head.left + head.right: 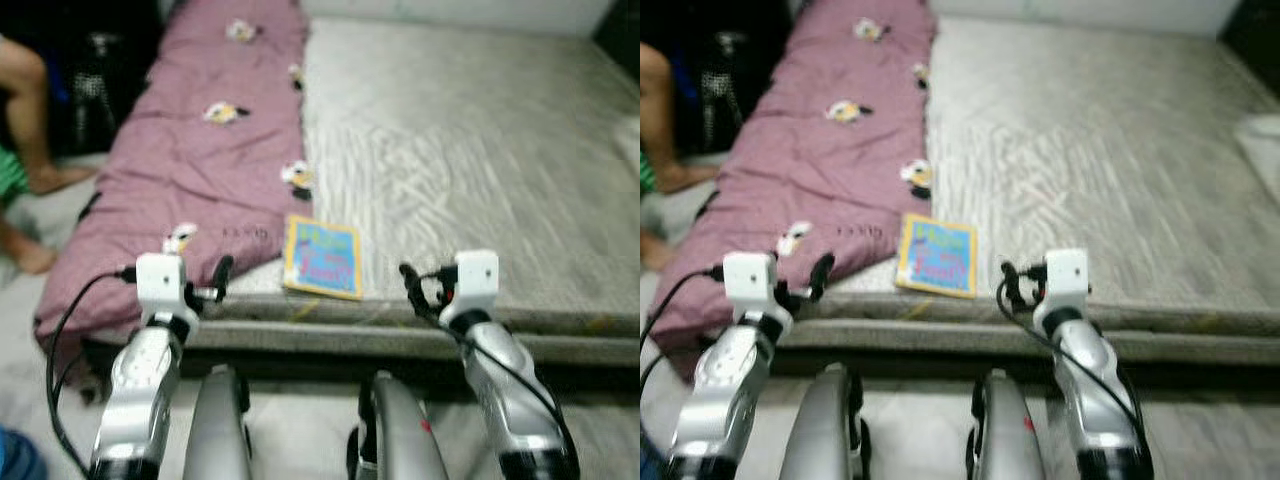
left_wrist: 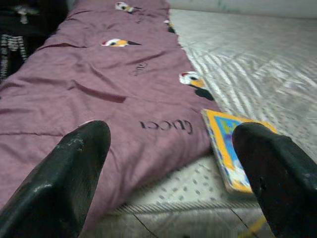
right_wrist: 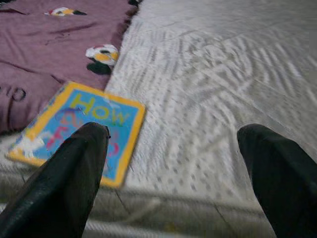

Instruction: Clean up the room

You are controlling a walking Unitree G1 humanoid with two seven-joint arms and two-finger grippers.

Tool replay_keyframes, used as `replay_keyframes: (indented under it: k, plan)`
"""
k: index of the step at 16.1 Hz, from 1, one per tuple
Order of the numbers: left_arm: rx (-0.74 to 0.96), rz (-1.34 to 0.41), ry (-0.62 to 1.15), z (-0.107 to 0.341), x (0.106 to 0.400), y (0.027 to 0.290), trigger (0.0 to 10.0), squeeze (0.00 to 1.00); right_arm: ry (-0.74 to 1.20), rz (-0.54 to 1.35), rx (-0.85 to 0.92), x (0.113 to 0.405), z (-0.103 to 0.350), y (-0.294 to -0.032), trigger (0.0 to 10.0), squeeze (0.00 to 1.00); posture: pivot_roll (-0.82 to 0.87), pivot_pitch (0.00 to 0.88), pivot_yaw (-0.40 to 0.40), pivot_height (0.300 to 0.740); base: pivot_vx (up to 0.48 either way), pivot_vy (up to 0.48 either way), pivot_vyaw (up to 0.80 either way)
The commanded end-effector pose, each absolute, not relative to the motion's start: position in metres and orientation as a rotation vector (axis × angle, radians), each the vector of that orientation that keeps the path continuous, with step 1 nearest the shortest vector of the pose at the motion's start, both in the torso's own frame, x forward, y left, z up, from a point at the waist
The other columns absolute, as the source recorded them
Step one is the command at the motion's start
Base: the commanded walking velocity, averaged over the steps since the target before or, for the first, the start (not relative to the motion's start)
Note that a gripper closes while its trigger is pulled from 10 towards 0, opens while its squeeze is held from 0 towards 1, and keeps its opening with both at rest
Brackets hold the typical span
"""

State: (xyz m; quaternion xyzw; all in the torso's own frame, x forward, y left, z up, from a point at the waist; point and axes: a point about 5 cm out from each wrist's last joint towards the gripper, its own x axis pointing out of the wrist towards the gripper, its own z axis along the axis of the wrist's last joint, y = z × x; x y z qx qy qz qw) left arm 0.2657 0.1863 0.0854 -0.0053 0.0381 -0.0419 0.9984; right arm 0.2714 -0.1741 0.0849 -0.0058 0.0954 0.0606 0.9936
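Book: we see a children's book (image 1: 322,258) with a yellow border lying flat near the front edge of the mattress (image 1: 480,150), one side against the purple quilt (image 1: 190,150).
Left pincer: our left gripper (image 1: 215,280) hovers at the mattress edge with its fingers spread apart and nothing between them; the book lies just ahead and toward its inner side.
Right pincer: our right gripper (image 1: 418,290) is open too and empty; the book lies ahead and to its inner side, near but not touched.
Person: bare legs (image 1: 25,120) are beside the quilt, well apart from the left pincer.
Progress: we judge the tidying as only starting; the book is not yet picked up.
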Motion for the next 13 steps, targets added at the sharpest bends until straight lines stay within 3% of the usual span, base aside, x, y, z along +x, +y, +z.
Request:
replay_keyframes:
  k: [1, 7, 13]
  plan:
    - [-0.013, -0.078, 0.084, 0.0834, 0.2643, 0.1863, 10.0, 0.00, 0.190, 0.115, -0.016, 0.2728, 0.0860, -0.1777, 10.0, 0.00, -0.06, 0.123, -0.046, 0.600, 0.000, 0.000, 0.00]
    - [-0.019, -0.092, 0.068, 0.0851, 0.2637, 0.1856, 10.0, 0.00, 0.190, 0.115, -0.017, 0.2727, 0.0859, -0.1775, 10.0, 0.00, -0.06, 0.123, -0.046, 0.600, 0.000, 0.000, 0.00]
    - [-0.018, -0.095, 0.067, 0.0852, 0.2641, 0.1861, 10.0, 0.00, 0.191, 0.116, -0.015, 0.2734, 0.0860, -0.1769, 10.0, 0.00, -0.06, 0.127, -0.046, 0.600, 0.299, 0.000, 0.00]
